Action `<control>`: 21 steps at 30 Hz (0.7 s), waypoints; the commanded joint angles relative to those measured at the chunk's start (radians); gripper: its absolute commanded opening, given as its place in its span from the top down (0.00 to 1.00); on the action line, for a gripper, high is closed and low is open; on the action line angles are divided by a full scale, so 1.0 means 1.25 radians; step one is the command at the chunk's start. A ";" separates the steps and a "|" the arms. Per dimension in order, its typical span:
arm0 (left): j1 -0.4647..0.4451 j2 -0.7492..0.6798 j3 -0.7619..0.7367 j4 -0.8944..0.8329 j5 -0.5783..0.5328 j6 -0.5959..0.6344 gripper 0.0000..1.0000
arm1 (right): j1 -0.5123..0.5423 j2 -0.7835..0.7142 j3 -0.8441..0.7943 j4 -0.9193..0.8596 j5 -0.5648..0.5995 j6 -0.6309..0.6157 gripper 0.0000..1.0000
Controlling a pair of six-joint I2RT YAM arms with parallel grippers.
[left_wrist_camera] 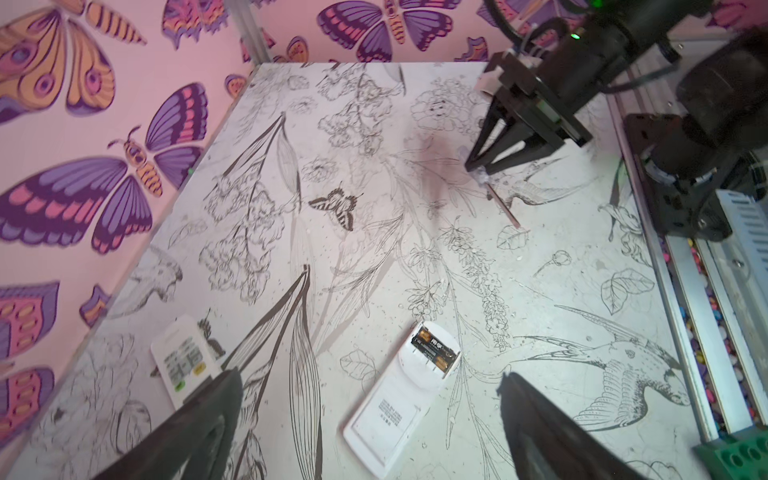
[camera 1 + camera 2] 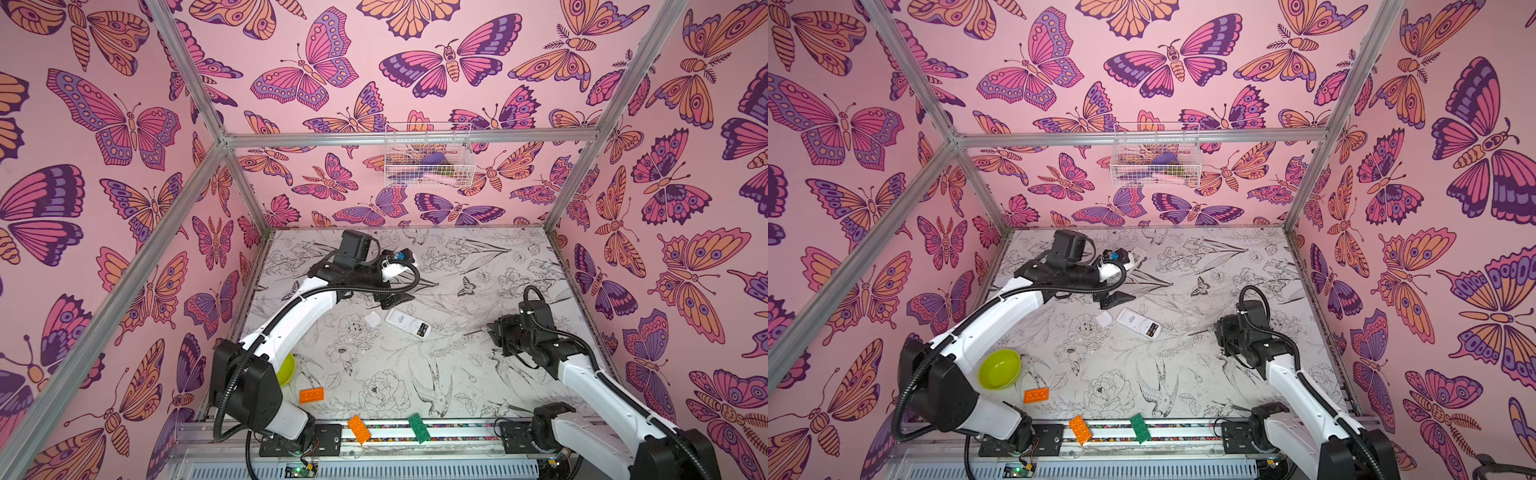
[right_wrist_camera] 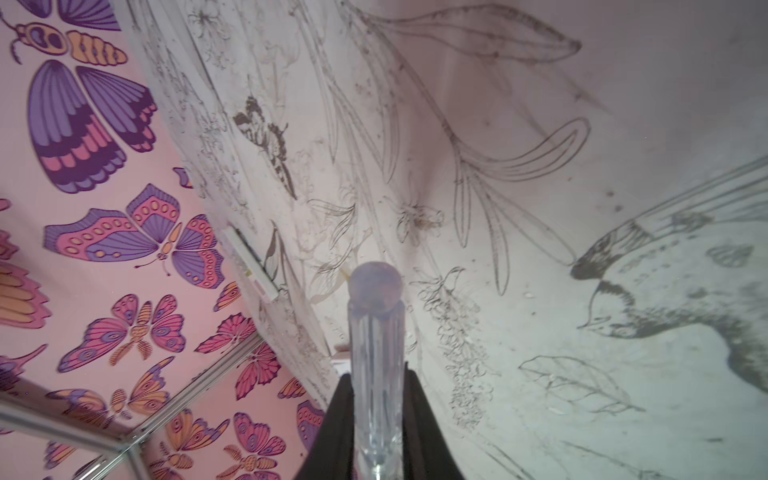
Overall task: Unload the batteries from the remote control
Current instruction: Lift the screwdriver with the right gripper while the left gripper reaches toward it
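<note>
A white remote control (image 2: 405,322) (image 1: 390,411) lies face down mid-table with its battery bay uncovered. Batteries (image 1: 434,347) (image 2: 423,331) (image 2: 1152,331), black with gold ends, sit side by side in that bay. My left gripper (image 1: 370,376) (image 2: 397,298) (image 2: 1117,300) hangs open just above and behind the remote, holding nothing. My right gripper (image 3: 376,374) (image 2: 492,330) (image 1: 484,164) is shut on a clear-handled tool (image 3: 376,332), to the right of the remote. The tool's thin shaft (image 1: 503,203) points down toward the table, apart from the remote.
The loose white battery cover (image 2: 372,320) lies left of the remote. A second remote (image 1: 185,361) (image 2: 1136,255) lies face up near the back wall. A green bowl (image 2: 999,370), two orange bricks (image 2: 311,395) (image 2: 359,430) and a green brick (image 2: 419,428) sit at the front. A wire basket (image 2: 428,156) hangs on the back wall.
</note>
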State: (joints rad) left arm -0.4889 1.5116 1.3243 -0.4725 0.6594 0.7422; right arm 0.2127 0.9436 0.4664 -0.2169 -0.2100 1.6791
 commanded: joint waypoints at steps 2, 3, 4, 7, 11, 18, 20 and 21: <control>-0.058 -0.004 -0.011 0.003 0.011 0.118 0.06 | -0.005 -0.060 -0.021 0.033 -0.006 0.097 0.95; -0.070 -0.003 -0.016 0.008 0.015 0.127 0.07 | -0.004 -0.069 -0.031 0.034 -0.005 0.104 0.96; -0.081 -0.001 -0.025 0.020 0.013 0.133 0.08 | -0.005 -0.074 -0.039 0.037 -0.003 0.110 0.96; -0.113 0.003 -0.060 0.073 -0.010 0.143 0.10 | -0.005 -0.087 -0.064 0.058 0.000 0.139 0.97; -0.154 0.017 -0.106 0.171 -0.056 0.105 0.13 | -0.004 -0.061 -0.060 0.098 -0.002 0.146 0.98; -0.195 0.026 -0.185 0.287 -0.098 0.072 0.18 | 0.035 0.036 -0.055 0.199 -0.001 0.183 0.98; -0.205 0.034 -0.202 0.313 -0.098 0.076 0.19 | 0.046 0.069 -0.054 0.244 -0.010 0.200 0.98; -0.211 0.040 -0.208 0.325 -0.102 0.080 0.19 | 0.051 0.080 -0.052 0.259 -0.011 0.206 0.98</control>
State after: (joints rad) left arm -0.7357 1.5414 1.0950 -0.1509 0.5465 0.8482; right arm 0.2588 1.0157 0.3824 0.0036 -0.2222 1.8797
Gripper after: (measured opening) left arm 0.811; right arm 0.188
